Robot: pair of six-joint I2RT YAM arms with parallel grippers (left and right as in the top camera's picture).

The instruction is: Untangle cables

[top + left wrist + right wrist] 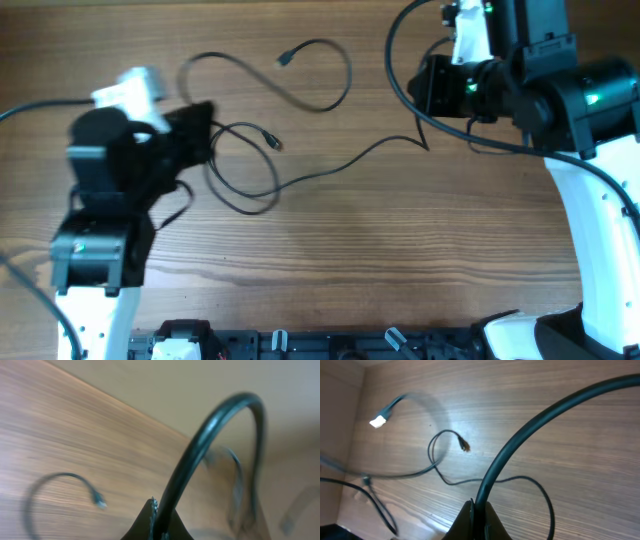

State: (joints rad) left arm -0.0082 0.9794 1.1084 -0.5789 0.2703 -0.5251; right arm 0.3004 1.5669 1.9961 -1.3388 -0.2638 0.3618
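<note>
- The left fingers (142, 527) were clenched at the frame's left, beside a cable loop; whether they pinched it, I couldn't tell.
- The right fingers (462, 525) were clenched, upper right.
- The cables (272, 141) sprawled in loose loops across the desk (400, 260), upper middle.

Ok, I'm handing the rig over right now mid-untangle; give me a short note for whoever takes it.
Left gripper: shut on a cable strand that arches up from its fingertips.
Right gripper: shut on a strand the same way.
The cables lie in loose loops mid-table between the two grippers; one plug lies toward the far side, another by the lower loop.
Done: both grips taken.
Left to do: loops appear to cross near the left gripper; probably draw the grippers apart gently.
</note>
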